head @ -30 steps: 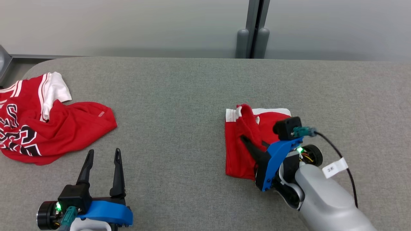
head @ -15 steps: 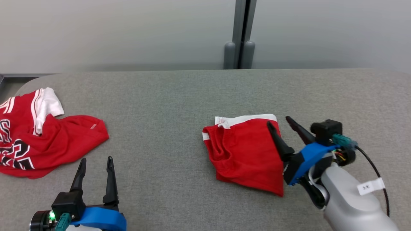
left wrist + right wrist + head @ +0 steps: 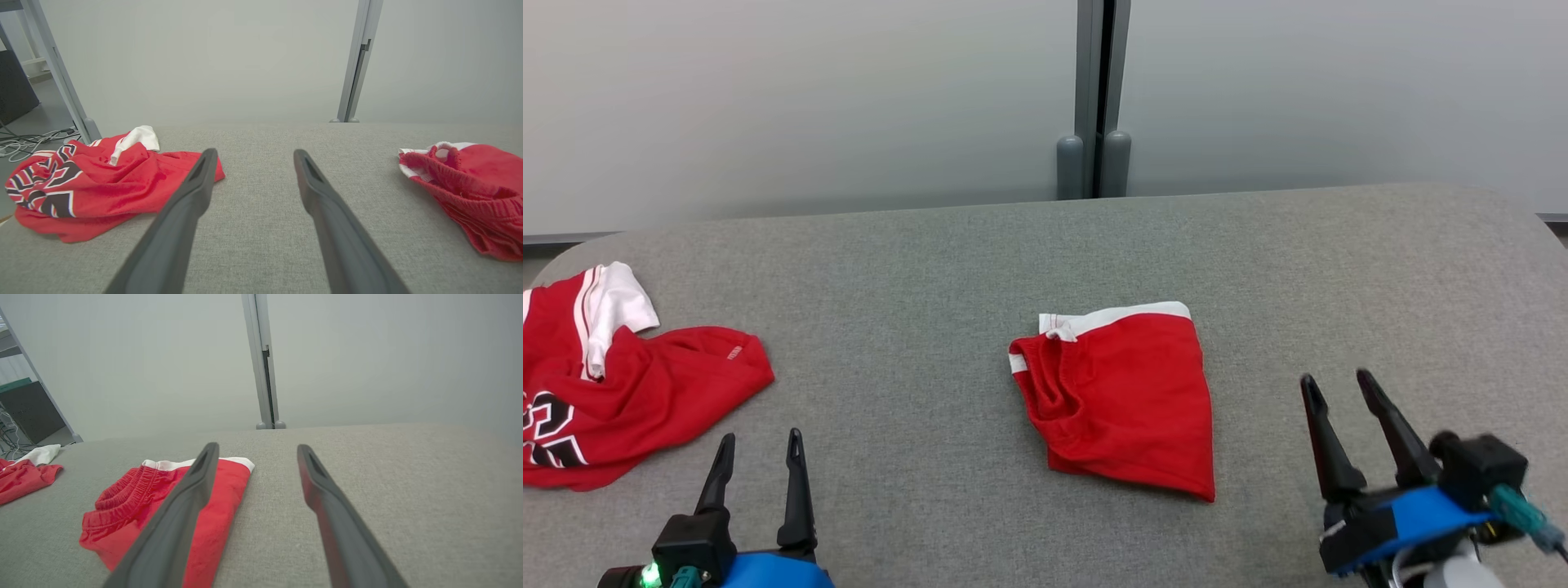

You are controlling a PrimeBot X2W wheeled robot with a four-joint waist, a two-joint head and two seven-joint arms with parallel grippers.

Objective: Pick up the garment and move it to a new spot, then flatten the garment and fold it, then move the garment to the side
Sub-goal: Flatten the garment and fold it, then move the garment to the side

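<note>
1. Folded red shorts (image 3: 1123,408) lie in the middle of the table (image 3: 931,261), white trim toward the far edge.
2. Left jaws: spread, empty, near the front-left corner.
3. Right jaws: spread, empty, by the front edge, apart from the shorts.
4. Crumpled red jersey (image 3: 629,392) lies at the left edge.

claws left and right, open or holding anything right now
Left claw: open, holding nothing.
Right claw: open, holding nothing, apart from the folded red fabric shorts with a white band.
</note>
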